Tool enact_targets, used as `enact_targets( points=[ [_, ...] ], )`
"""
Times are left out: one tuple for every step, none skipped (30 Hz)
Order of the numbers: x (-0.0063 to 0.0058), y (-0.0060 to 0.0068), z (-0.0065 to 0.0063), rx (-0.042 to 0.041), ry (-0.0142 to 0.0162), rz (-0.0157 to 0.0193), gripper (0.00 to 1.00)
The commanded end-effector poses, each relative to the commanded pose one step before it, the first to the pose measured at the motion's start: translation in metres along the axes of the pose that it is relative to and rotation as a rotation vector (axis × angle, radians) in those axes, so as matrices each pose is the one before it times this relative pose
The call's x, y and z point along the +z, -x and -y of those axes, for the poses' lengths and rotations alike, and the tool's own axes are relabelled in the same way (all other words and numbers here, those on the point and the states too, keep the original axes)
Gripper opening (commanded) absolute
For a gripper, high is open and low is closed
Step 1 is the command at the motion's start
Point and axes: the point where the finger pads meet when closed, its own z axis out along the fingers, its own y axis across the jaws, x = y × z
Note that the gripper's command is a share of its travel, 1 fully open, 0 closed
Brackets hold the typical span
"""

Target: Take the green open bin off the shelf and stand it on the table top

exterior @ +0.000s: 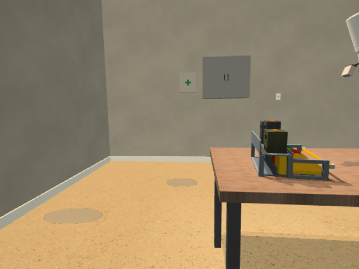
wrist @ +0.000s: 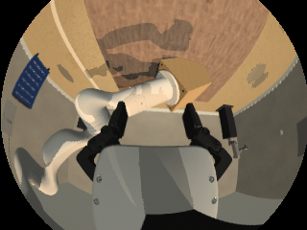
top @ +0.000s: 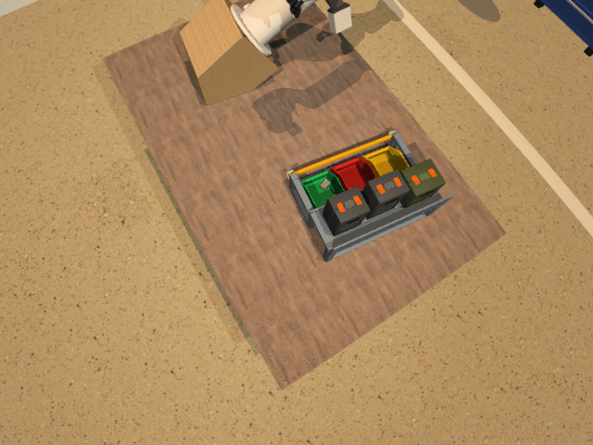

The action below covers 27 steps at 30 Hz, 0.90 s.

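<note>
Black gripper [wrist: 155, 108] gapes wide, aimed toward arm's base [wrist: 203, 82]

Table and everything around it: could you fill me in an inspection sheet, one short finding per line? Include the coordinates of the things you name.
Surface: brown wooden table top [top: 230, 191] [exterior: 246, 174], no spill seen.
Job's things: green bin [top: 316, 195] in the grey shelf [top: 301, 198] [exterior: 289, 166], a small part [top: 325, 184] inside; red bin [top: 351, 173] and yellow bin [top: 383, 161] [exterior: 305, 167] beside it.
Clutter: three cases, two dark grey and one olive, standing on the shelf's upper level, partly above the bins.
Gripper [wrist: 155, 108]: open, holding nothing, away from the shelf.
Cables: nothing seen.
Surroundings: speckled floor [top: 95, 287] [exterior: 130, 231], grey wall cabinet [exterior: 214, 76].
</note>
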Motion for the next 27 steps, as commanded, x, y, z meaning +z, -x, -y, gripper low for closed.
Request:
enact_targets(
  points=[
    [-0.00062, -0.00008, -0.00020, -0.00016, 0.00130, -0.00064, 1.00],
    [0.00000, 0.00000, 0.00000, 0.00000, 0.00000, 0.00000, 1.00],
    [0.00000, 0.00000, 0.00000, 0.00000, 0.00000, 0.00000, 1.00],
    [0.00000, 0.00000, 0.00000, 0.00000, 0.00000, 0.00000, 1.00],
    [0.00000, 0.00000, 0.00000, 0.00000, 0.00000, 0.00000, 1.00],
    [0.00046, -0.00017, -0.00002, 0.00000, 0.00003, -0.00001, 1.00],
    [0.00048, -0.00017, -0.00002, 0.00000, -0.00001, 0.00000, 1.00],
    [0.00048, -0.00017, -0.00002, 0.00000, -0.00001, 0.00000, 1.00],
    [0.00048, -0.00017, -0.00002, 0.00000, -0.00001, 0.00000, 1.00],
    [0.00048, -0.00017, -0.00002, 0.00000, -0.00001, 0.00000, 1.00],
    [0.00000, 0.00000, 0.00000, 0.00000, 0.00000, 0.00000, 1.00],
    [0.00000, 0.00000, 0.00000, 0.00000, 0.00000, 0.00000, 1.00],
    [0.00000, 0.00000, 0.00000, 0.00000, 0.00000, 0.00000, 1.00],
    [0.00000, 0.00000, 0.00000, 0.00000, 0.00000, 0.00000, 1.00],
    [0.00000, 0.00000, 0.00000, 0.00000, 0.00000, 0.00000, 1.00],
    [0.00000, 0.00000, 0.00000, 0.00000, 0.00000, 0.00000, 1.00],
    [0.00000, 0.00000, 0.00000, 0.00000, 0.00000, 0.00000, 1.00],
    [0.00000, 0.00000, 0.00000, 0.00000, 0.00000, 0.00000, 1.00],
    [0.00000, 0.00000, 0.00000, 0.00000, 0.00000, 0.00000, 1.00],
    [0.00000, 0.00000, 0.00000, 0.00000, 0.00000, 0.00000, 1.00],
    [0.00000, 0.00000, 0.00000, 0.00000, 0.00000, 0.00000, 1.00],
    [0.00000, 0.00000, 0.00000, 0.00000, 0.00000, 0.00000, 1.00],
    [-0.00334, -0.01028, -0.00204, -0.05121, 0.00898, 0.00115, 1.00],
    [-0.00332, -0.01016, -0.00259, -0.05121, 0.00896, 0.00115, 1.00],
    [-0.00331, -0.01001, -0.00313, -0.05121, 0.00896, 0.00115, 1.00],
    [-0.00329, -0.00983, -0.00367, -0.05121, 0.00896, 0.00115, 1.00],
    [-0.00326, -0.00963, -0.00420, -0.05121, 0.00896, 0.00115, 1.00]
  ],
)
